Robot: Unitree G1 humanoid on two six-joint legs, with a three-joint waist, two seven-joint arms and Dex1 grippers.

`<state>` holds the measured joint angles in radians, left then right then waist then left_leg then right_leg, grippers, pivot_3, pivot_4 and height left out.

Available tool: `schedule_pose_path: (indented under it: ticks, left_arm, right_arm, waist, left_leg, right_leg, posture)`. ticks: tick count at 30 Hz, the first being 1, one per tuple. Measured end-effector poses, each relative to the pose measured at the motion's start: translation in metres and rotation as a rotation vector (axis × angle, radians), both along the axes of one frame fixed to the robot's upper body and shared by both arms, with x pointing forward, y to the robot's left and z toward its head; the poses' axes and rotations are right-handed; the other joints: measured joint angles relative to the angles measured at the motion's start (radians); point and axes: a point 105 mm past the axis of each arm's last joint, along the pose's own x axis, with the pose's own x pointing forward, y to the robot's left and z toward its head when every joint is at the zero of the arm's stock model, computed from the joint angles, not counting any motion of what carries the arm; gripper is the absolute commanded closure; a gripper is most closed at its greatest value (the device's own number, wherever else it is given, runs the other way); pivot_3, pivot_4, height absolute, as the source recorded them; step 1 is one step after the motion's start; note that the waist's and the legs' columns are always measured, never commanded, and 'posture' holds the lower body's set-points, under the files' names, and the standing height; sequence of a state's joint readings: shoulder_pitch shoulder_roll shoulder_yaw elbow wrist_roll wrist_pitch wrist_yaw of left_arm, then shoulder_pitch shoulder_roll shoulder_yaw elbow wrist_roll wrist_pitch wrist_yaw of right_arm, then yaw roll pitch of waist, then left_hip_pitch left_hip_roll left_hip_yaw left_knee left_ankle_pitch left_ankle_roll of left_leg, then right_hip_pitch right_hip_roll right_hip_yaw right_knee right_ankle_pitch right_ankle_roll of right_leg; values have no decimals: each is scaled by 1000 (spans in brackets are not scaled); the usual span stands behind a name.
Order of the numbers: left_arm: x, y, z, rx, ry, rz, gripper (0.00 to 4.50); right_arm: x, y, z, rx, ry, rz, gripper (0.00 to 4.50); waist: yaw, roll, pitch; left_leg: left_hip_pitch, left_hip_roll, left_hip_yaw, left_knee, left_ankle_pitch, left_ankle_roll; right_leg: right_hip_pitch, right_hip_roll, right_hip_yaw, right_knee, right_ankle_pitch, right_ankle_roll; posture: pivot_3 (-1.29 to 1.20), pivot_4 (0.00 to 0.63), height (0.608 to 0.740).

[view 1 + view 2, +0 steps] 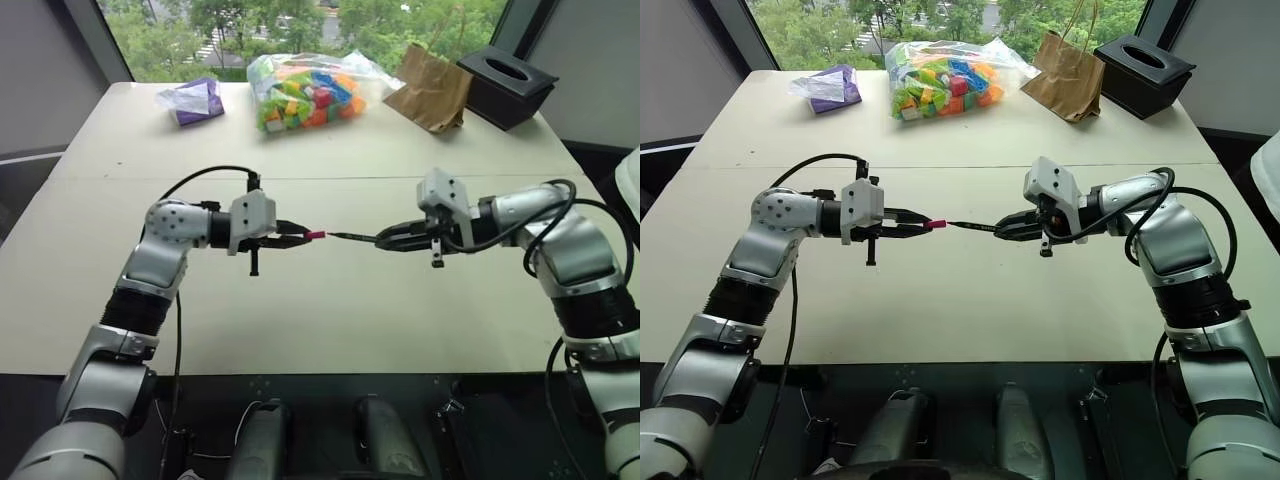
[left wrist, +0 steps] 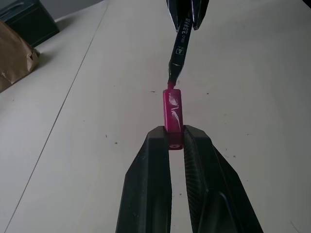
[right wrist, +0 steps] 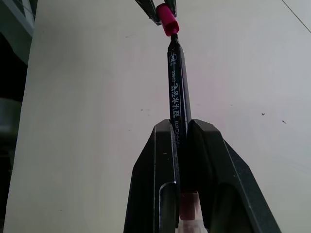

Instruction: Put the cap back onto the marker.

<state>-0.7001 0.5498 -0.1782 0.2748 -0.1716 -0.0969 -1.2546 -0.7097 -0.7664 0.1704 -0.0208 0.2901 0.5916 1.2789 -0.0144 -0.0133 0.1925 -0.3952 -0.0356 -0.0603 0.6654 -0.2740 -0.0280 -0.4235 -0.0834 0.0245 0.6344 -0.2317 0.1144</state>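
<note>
Marker (image 3: pixel 176 87) slim black, white lettering, right jaws clamping it, tip meeting pink cap (image 2: pixel 173 116) in left jaws

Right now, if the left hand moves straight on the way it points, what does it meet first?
The cap held in the left hand would meet the marker tip, which the right hand holds. They look lined up, tip at the cap's mouth.

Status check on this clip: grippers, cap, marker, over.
Left gripper shut on small red-pink plastic cap. Right gripper shut on slim black marker. Tip at cap mouth, not seated. Nothing between them.
</note>
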Motion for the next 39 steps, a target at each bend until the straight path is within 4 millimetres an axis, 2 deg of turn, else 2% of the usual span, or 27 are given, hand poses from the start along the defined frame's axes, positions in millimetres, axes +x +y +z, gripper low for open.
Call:
schedule_pose_path:
  ticks: [22, 39]
  left_arm:
    - [-5, -11, -4, 26, -10, -63, 4500]
    - [5, -17, -10, 119, -183, -99, 4500]
  right_arm:
    - [-4, 7, -3, -9, 15, 27, 4461]
    - [-2, 7, -11, -38, 50, -9, 4461]
  waist:
    - [0, 0, 0]
    - [0, 0, 0]
  left_leg:
    - [0, 0, 0, 0, 0, 0]
    - [0, 0, 0, 0, 0, 0]
  right_leg:
    - [0, 0, 0, 0, 0, 0]
    - [0, 0, 0, 0, 0, 0]
  posture:
    - [0, 150, 740]
    - [0, 150, 740]
